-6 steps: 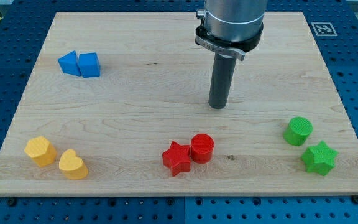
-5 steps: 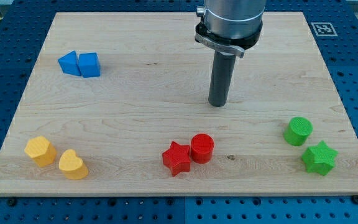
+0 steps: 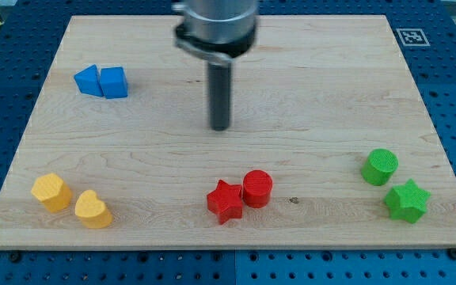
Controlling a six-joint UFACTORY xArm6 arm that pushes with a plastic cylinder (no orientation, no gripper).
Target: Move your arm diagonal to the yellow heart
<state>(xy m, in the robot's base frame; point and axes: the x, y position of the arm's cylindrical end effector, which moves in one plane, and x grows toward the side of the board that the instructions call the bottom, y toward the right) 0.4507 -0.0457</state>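
Note:
The yellow heart [image 3: 93, 210] lies near the view's bottom left on the wooden board [image 3: 149, 158]. A yellow hexagon-like block [image 3: 51, 191] sits just to its left, close by. My tip [image 3: 220, 127] rests on the board near the middle, well up and to the right of the yellow heart, touching no block. It stands above the red star [image 3: 226, 201] and red cylinder [image 3: 257, 188].
A blue triangular block [image 3: 88, 81] and a blue cube [image 3: 113, 82] sit together at the upper left. A green cylinder [image 3: 380, 167] and a green star [image 3: 407, 201] sit at the lower right. A marker tag [image 3: 409, 36] is at the board's top right corner.
My tip has slid to the view's left by a fair stretch, staying at about the same height in the view. No block has moved.

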